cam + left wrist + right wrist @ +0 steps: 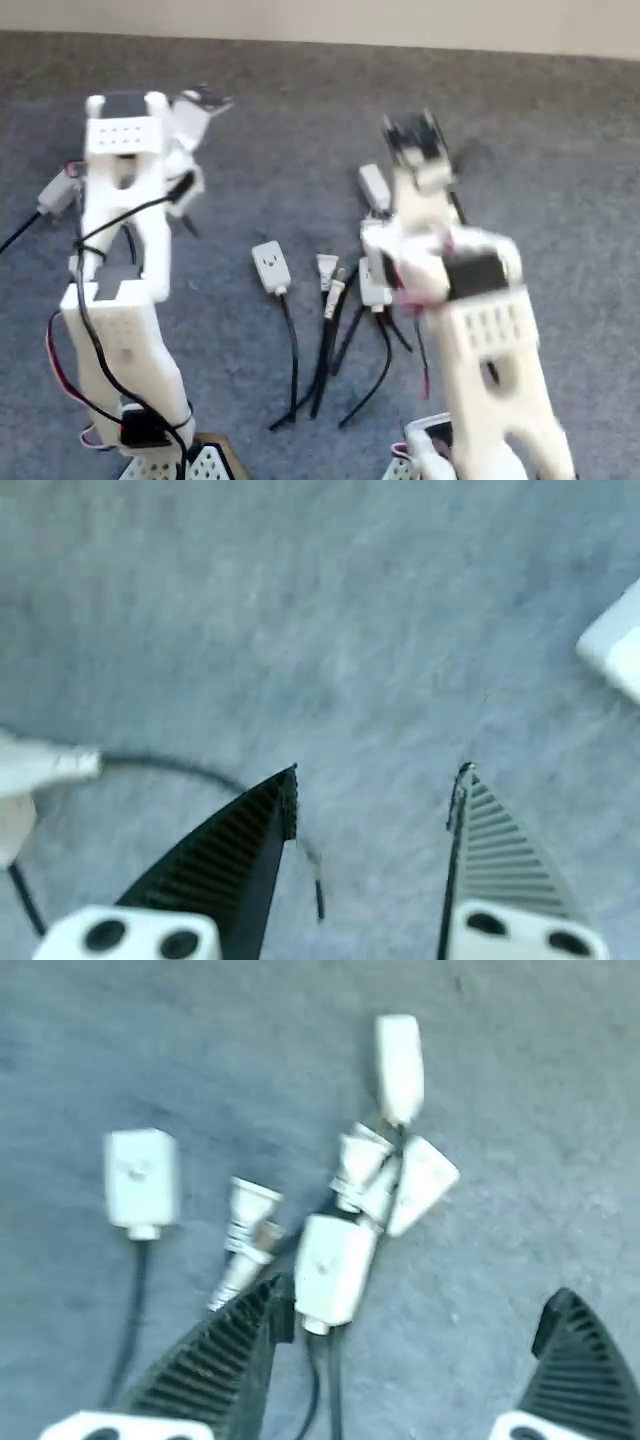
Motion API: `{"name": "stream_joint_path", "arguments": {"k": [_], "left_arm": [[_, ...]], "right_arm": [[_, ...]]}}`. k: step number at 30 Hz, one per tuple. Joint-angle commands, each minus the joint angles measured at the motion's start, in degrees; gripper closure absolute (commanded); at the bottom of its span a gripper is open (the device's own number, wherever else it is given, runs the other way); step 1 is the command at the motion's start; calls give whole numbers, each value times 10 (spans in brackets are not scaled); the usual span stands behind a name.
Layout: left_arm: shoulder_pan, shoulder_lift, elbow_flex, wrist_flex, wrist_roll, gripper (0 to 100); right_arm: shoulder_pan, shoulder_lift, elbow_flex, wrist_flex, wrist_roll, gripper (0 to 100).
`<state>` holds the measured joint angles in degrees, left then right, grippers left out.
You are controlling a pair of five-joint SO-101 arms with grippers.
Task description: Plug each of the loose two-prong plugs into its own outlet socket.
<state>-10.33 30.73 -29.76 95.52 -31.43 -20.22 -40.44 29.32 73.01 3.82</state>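
Overhead, the right pincer (420, 1295) hangs with its jaws wide apart and nothing between them, directly above the tangle of parts, a stance that suits choosing one piece to grasp. Nearest its dark finger (235, 1355) lies a white socket block (330, 1265), touching a cluster (395, 1175) of further white pieces; which of these are plugs cannot be told. Beside them lies a loose plug (245, 1222), joined to nothing, and farther off a lone socket (142, 1175) on its black cable (292, 350). One plug at the left already looks seated in a socket, so the task appears under way. The left pincer (375, 770), likewise spread and empty, hovers over bare grey worktop (300, 600), away from the parts, probably to leave them clear.
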Motion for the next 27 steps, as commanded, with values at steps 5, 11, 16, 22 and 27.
{"name": "stream_joint_path", "arguments": {"k": [5,11,16,22,27], "left_arm": [[92,-44,130,-160,58,748],[145,-60,140,-177,98,748],[176,-139,165,-174,145,748],[175,-282,331,-192,199,748],[166,-376,595,-413,277,748]], "right_arm": [[46,-300,488,-204,39,645],[45,-309,521,-225,40,645],[46,-309,521,-225,39,645],[47,-309,529,-224,18,645],[47,-309,529,-223,18,645]]}}
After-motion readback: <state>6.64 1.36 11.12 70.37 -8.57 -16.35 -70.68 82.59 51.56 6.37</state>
